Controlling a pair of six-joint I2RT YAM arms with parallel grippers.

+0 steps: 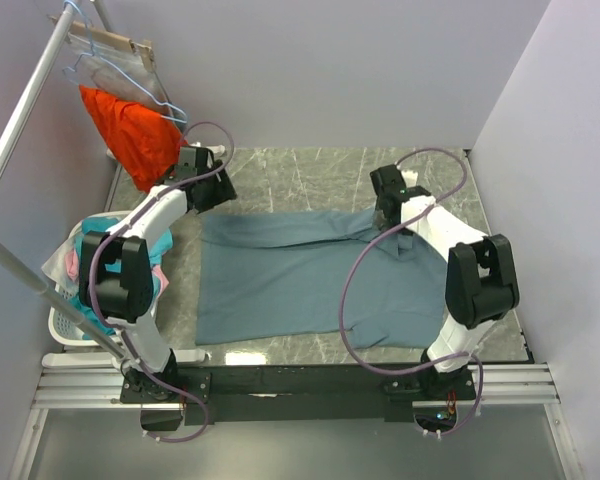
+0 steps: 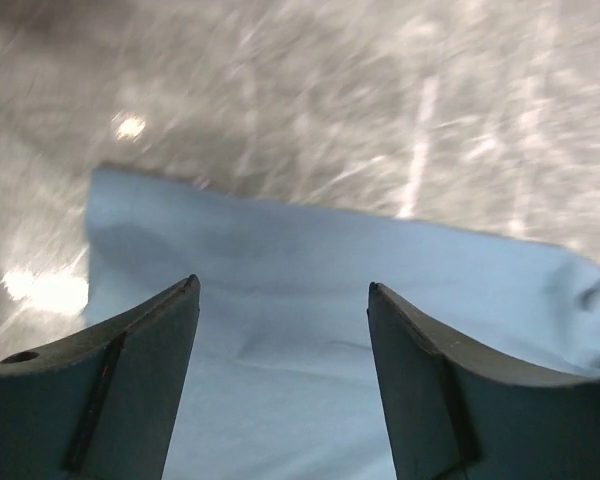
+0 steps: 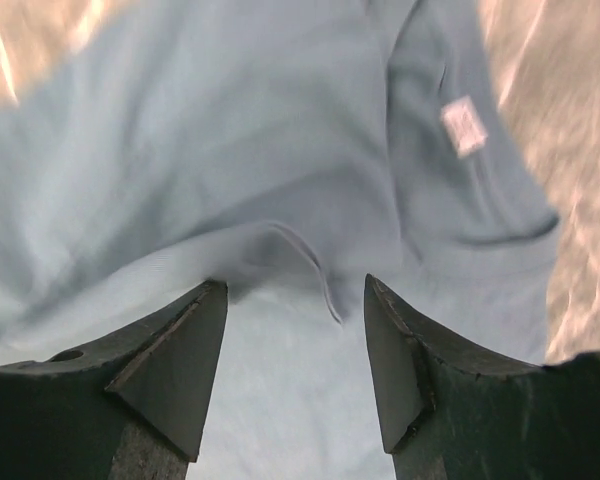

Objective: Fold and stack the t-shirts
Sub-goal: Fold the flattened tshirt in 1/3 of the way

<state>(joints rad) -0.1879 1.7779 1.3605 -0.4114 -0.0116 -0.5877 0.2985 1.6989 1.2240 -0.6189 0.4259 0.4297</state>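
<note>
A slate-blue t-shirt (image 1: 300,275) lies spread on the marble table, its far strip folded over toward the middle. My left gripper (image 1: 212,188) hangs over the shirt's far left corner (image 2: 280,300), jaws open with only flat cloth showing between them. My right gripper (image 1: 390,212) hangs over the far right part by the collar, also open. In the right wrist view a raised fold of hem (image 3: 310,255) lies just ahead of the fingertips, and the white neck label (image 3: 464,126) shows beyond. Neither gripper holds cloth.
An orange garment (image 1: 130,130) hangs from a rack with hangers (image 1: 120,60) at the far left. A white basket (image 1: 72,325) of mixed clothes stands left of the left arm. Grey walls close in the table at the back and right.
</note>
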